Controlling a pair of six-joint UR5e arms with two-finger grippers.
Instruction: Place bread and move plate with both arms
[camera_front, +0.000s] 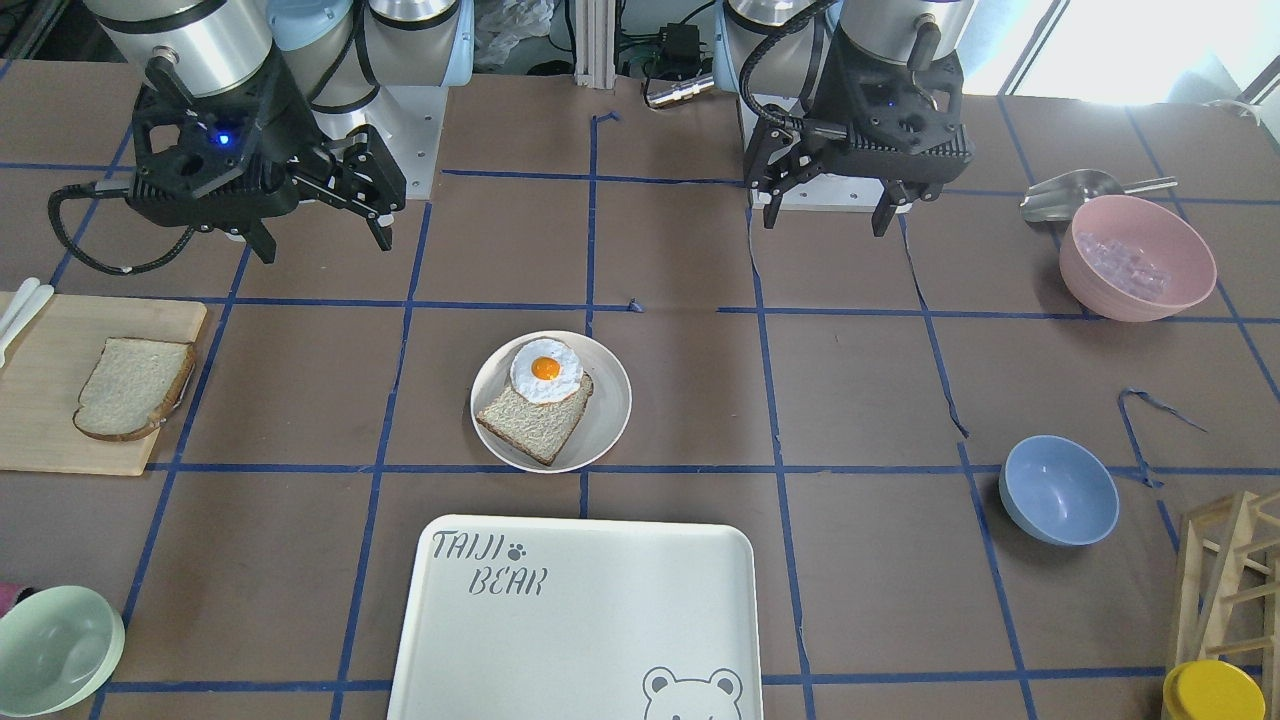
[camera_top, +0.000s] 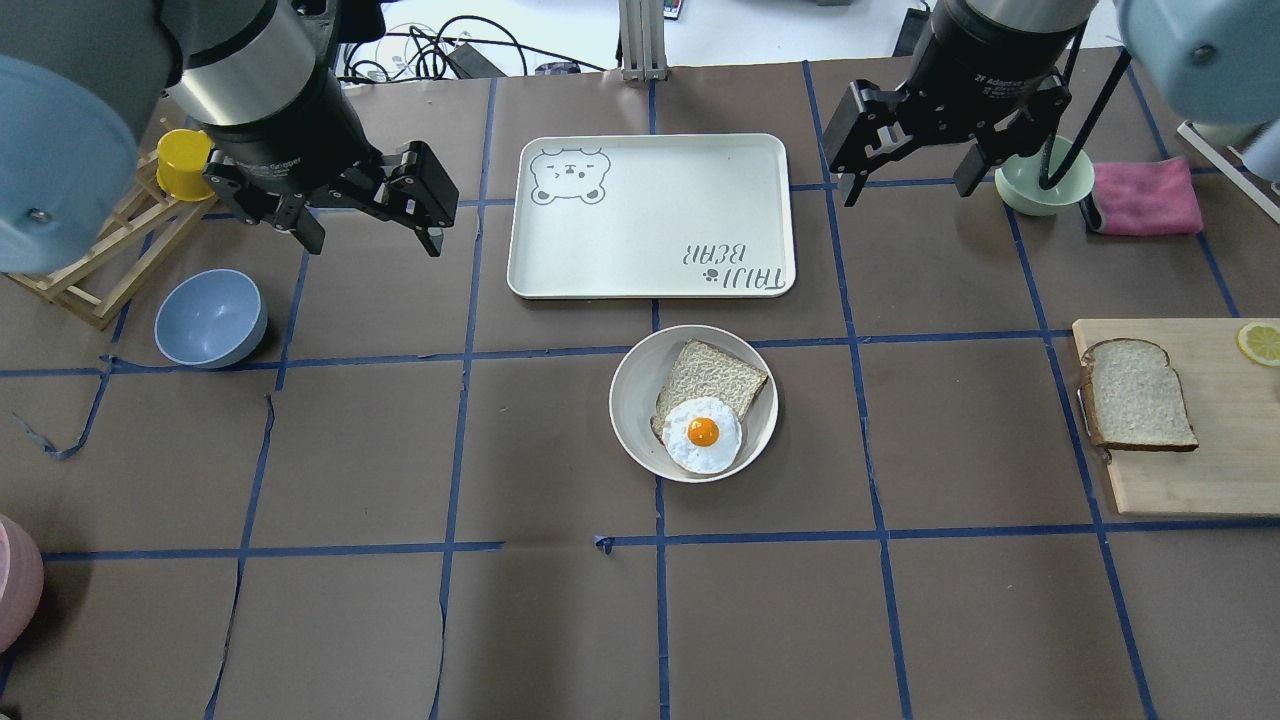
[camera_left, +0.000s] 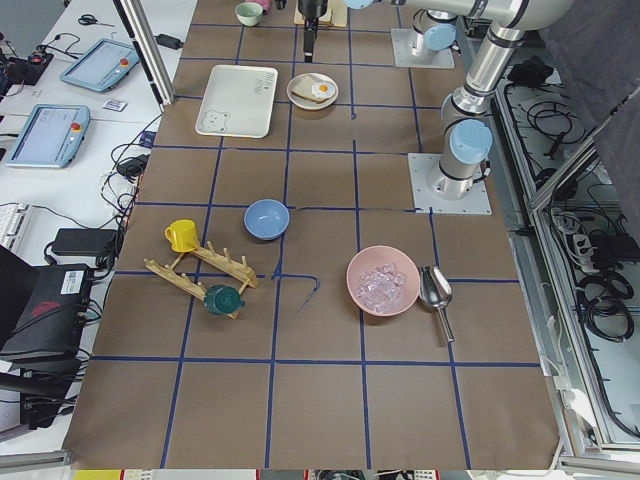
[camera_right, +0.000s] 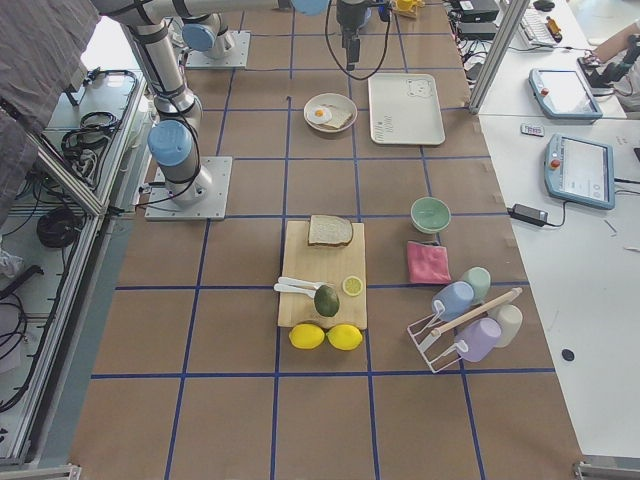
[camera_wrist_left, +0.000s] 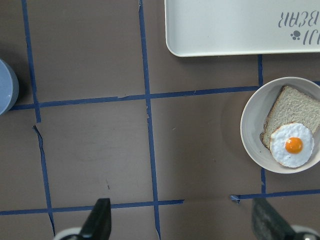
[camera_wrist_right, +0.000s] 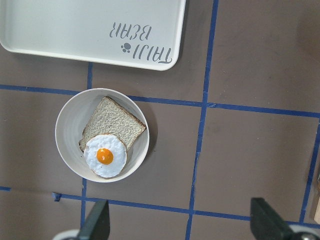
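Note:
The pale bread slice (camera_top: 1135, 395) lies on a wooden cutting board (camera_top: 1225, 450) at the robot's right; it also shows in the front view (camera_front: 133, 385). The round off-white plate (camera_top: 635, 395) sits mid-table and holds a tanner slice (camera_top: 712, 370) with a fried egg (camera_top: 703, 433) on it. The plate also shows in the left wrist view (camera_wrist_left: 252, 120) and the right wrist view (camera_wrist_right: 70, 130). My left gripper (camera_top: 375, 240) hangs open and empty, high above the table, left of the tray. My right gripper (camera_top: 908, 190) hangs open and empty, right of the tray.
The "TAIJI BEAR" tray (camera_top: 650, 215) lies just beyond the plate. A blue bowl (camera_top: 210, 318) and a wooden rack with a yellow cup (camera_top: 185, 163) stand at the left. A green bowl (camera_top: 1043, 185) and a pink cloth (camera_top: 1145, 197) are at the far right.

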